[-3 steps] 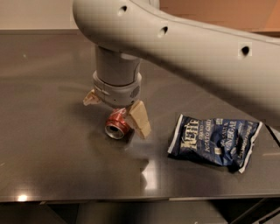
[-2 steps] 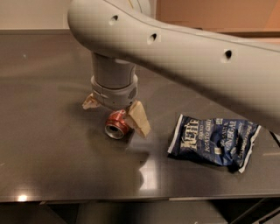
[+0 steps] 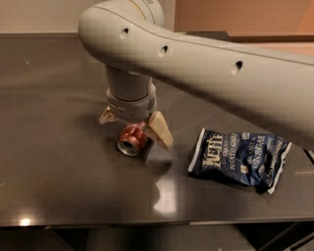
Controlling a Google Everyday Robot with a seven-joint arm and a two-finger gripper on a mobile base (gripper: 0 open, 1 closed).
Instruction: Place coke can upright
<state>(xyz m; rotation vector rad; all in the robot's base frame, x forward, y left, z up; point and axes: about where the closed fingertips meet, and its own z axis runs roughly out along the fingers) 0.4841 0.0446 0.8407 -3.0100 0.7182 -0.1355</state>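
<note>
Dark grey and glossy, the counter [image 3: 59, 162] fills most of the view, with a pale wall [image 3: 29, 14] behind its far edge. Left of centre lies the small red cylindrical aluminium coke can [image 3: 133, 138]. It is on its side, one silver end facing the camera and its body running back beneath the robot's wrist.

Pointing straight down over the can is the tool [image 3: 135, 131], released, with its two beige fingers [image 3: 161, 130] spread wider than the can and one on each side of it. The left finger sits behind and to the left of the can, apart from it. The right finger is just beside the can's right flank, and I cannot tell whether the two touch.

From the tool's round grey wrist a thick light-grey arm [image 3: 221, 73] sweeps up and across to the right edge of the view. A crumpled dark blue chip bag [image 3: 240, 158] with white lettering lies flat on the counter to the right of the can, apart from it and partly under the arm.
</note>
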